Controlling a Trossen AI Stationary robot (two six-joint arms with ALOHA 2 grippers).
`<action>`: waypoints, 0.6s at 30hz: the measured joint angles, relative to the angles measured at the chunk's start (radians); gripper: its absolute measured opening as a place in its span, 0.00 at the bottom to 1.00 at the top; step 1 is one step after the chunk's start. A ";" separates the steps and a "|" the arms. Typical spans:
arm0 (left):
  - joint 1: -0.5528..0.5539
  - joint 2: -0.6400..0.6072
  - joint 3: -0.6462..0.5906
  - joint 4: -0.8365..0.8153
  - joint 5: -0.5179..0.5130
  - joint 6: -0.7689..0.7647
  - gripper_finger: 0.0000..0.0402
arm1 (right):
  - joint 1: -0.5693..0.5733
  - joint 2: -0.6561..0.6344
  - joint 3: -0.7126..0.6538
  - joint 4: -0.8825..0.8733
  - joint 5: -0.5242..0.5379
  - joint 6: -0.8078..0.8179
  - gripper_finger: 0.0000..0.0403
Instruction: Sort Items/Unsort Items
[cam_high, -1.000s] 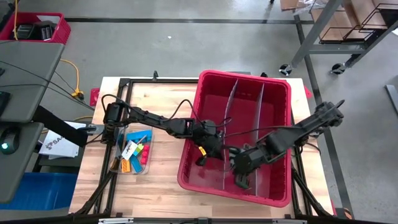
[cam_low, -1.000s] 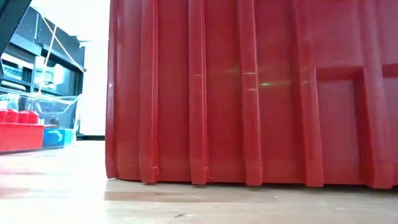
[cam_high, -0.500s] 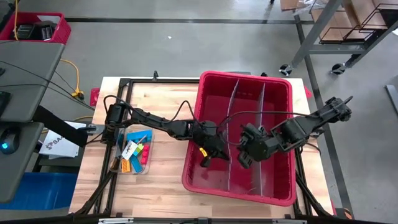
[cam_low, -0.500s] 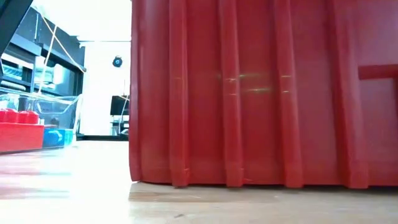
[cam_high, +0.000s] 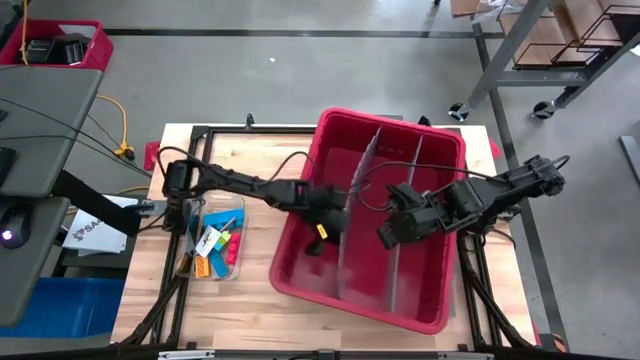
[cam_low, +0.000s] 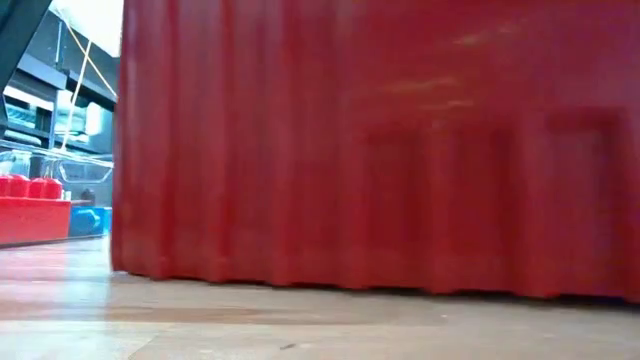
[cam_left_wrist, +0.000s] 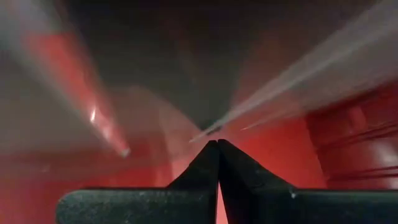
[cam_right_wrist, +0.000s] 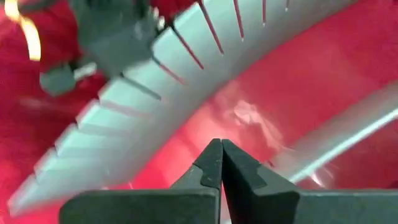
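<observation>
Ribbed red plastic bin (cam_high: 440, 300) holds thin grey dividers (cam_high: 352, 215).

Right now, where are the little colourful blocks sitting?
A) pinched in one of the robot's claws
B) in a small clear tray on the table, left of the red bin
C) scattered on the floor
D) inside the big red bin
B: the high view shows the colourful blocks lying in the small clear tray, left of the red bin, whose visible compartments show none.

The red bin (cam_high: 372, 300) has slid leftward and seemingly turned, both arms shifting.
</observation>
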 joint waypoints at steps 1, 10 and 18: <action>0.013 -0.013 0.000 -0.043 0.000 0.012 0.00 | -0.003 0.000 0.000 0.000 0.000 -0.005 0.00; 0.145 -0.122 0.004 -0.133 -0.068 0.220 0.00 | -0.003 0.000 0.000 -0.001 0.005 -0.020 0.00; 0.261 -0.048 0.043 -0.052 -0.190 0.458 0.00 | 0.000 0.000 0.000 0.066 0.006 -0.066 0.00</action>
